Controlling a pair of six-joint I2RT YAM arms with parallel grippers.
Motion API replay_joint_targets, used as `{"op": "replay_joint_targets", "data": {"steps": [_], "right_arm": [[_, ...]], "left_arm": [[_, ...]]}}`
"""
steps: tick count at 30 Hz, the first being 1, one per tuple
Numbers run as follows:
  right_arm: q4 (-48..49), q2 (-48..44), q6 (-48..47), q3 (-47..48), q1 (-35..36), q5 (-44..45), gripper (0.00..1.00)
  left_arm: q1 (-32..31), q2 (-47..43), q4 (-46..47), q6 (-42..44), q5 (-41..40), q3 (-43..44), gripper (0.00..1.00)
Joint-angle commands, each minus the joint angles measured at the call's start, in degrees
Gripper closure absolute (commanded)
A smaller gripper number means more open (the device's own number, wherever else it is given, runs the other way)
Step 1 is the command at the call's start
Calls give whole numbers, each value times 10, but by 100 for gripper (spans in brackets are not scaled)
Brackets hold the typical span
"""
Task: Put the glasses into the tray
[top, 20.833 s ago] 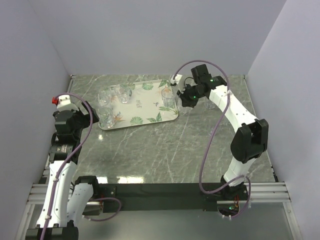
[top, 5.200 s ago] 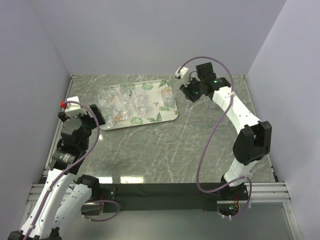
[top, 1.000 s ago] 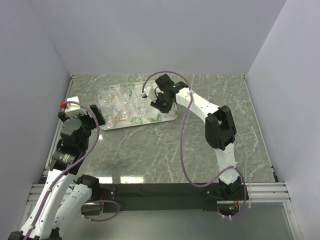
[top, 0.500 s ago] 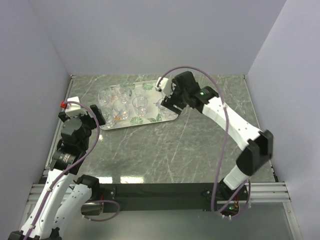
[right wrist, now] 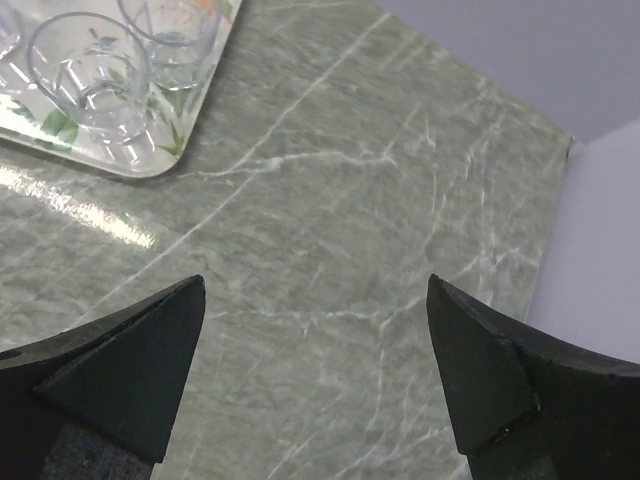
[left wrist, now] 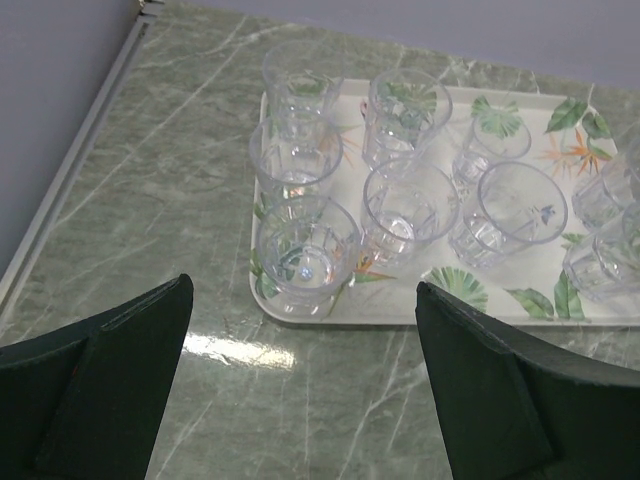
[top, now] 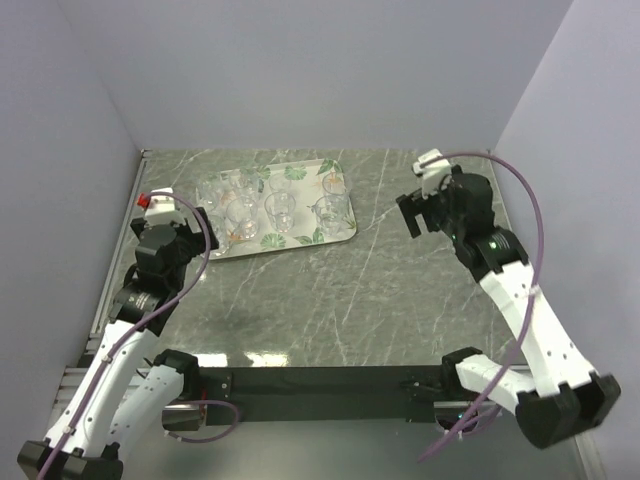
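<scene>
Right fingers (right wrist: 110, 350) pulled back from tray (top: 300, 240), apart, empty; glasses (top: 281, 209) in tray; left fingers (left wrist: 110, 390) apart.

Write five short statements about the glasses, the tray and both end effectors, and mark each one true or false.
1. Every one of the glasses in view stands inside the tray. True.
2. The right end effector grips a glass. False: its jaws are wide open and empty, above bare table to the right of the tray.
3. The left end effector is open, with nothing between its fingers. True.
4. The tray lies against the near edge of the table, next to the arm bases. False: it lies in the far left part of the table.
5. One glass lies tipped on its side. False: all the glasses that can be seen stand upright.
</scene>
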Motion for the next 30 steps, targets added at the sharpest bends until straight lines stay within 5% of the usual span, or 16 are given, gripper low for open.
{"op": "replay_joint_targets", "data": {"steps": [1, 14, 26, 30], "right_arm": [[80, -78, 51, -74, -20, 22, 2], [129, -177, 165, -177, -161, 30, 1], [155, -170, 235, -168, -212, 36, 0], [128, -138, 282, -135, -212, 111, 0]], "left_arm": [[3, 12, -11, -5, 32, 32, 1], [3, 59, -34, -67, 170, 57, 0], [2, 158, -39, -105, 156, 98, 1], [2, 132, -31, -69, 142, 82, 1]]}}
